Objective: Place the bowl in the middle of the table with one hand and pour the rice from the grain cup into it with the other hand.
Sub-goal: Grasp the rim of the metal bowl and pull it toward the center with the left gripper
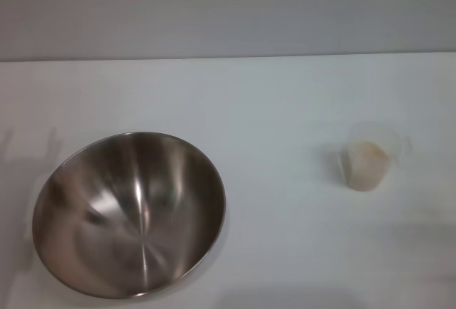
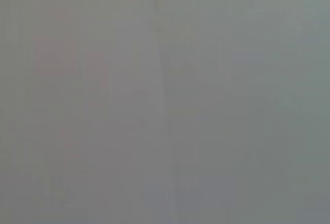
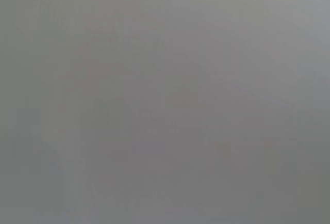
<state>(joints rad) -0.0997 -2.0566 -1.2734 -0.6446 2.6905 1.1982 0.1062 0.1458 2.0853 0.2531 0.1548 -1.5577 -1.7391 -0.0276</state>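
The large shiny steel bowl sits on the white table at the near left in the head view, and I see nothing inside it. The small clear grain cup stands upright at the right, apart from the bowl, with cream-coloured rice filling much of it. Neither gripper shows in the head view. Both wrist views show only a plain grey surface, with no fingers, bowl or cup in them.
The table's far edge runs across the upper part of the head view, with a grey wall behind it. Bare tabletop lies between the bowl and the cup.
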